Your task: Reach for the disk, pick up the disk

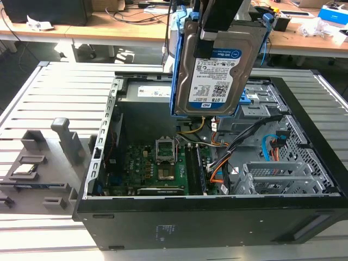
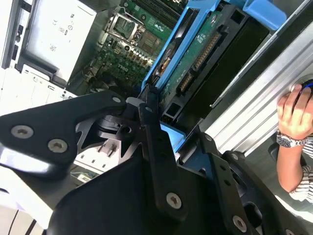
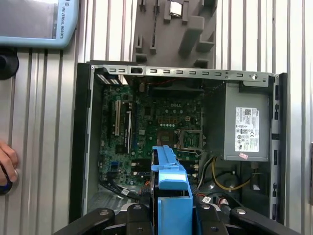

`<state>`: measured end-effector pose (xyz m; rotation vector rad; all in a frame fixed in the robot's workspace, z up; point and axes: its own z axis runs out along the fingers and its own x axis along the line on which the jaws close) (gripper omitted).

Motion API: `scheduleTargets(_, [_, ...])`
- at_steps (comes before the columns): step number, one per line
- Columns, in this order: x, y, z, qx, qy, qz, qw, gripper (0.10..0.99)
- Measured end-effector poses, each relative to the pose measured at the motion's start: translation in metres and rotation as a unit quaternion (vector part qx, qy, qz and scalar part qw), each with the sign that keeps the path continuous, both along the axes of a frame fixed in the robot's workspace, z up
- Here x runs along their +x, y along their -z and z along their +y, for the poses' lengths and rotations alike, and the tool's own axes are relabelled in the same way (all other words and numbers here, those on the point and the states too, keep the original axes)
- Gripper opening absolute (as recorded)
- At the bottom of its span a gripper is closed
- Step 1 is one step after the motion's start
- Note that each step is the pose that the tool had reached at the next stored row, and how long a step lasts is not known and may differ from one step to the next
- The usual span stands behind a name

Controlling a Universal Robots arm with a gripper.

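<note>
The disk [image 1: 215, 70], a silver-grey hard drive with a white-and-blue label in a bright blue bracket, hangs upright in the air above the open computer case [image 1: 217, 223]. My gripper [image 1: 217, 19] is shut on its upper end. In the second wrist view, black fingers [image 2: 151, 127] clamp the blue bracket, and the disk [image 2: 195, 54] shows its green circuit board underside. In the first wrist view, the disk's blue bracket [image 3: 171, 183] sits edge-on between the fingers of my gripper [image 3: 173, 218], with the case interior far below it.
Inside the case are a green motherboard [image 1: 157, 168], a power supply [image 3: 247, 127], orange and blue cables [image 1: 269, 149] and metal drive bays [image 1: 272, 174]. A grey fixture with a small CPU chip [image 1: 27, 169] sits at the exterior view's left. A person's hand [image 2: 296, 110] rests beside the case.
</note>
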<state>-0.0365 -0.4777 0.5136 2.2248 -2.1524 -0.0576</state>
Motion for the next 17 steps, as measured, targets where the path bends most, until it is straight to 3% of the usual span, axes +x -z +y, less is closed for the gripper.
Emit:
scheduleTargets(4, [0.0001,0.0,-0.0126,0.0025,0.0,0.0,1.0,0.369])
scheduleTargets(6, [0.0,0.0,-0.0219,0.0175,0.0,0.0,0.9998,0.369])
scheduleTargets(8, [0.0001,0.0,-0.0271,0.0286,0.0,0.0,0.9996,0.369])
scheduleTargets(9, [0.0,0.0,-0.0308,0.0396,0.0,0.0,0.9992,0.369])
scheduleTargets(10, [0.0,0.0,-0.033,0.0456,0.0,0.0,0.999,0.369])
scheduleTargets(12, [0.0,0.0003,-0.0354,0.0459,0.005,-0.0003,0.9989,0.369])
scheduleTargets(15, [0.0001,0.0008,-0.0355,0.0297,0.023,-0.0012,0.9993,0.369])
scheduleTargets(17, [0.0001,0.0009,-0.0392,0.0292,0.024,-0.0012,0.9993,0.369])
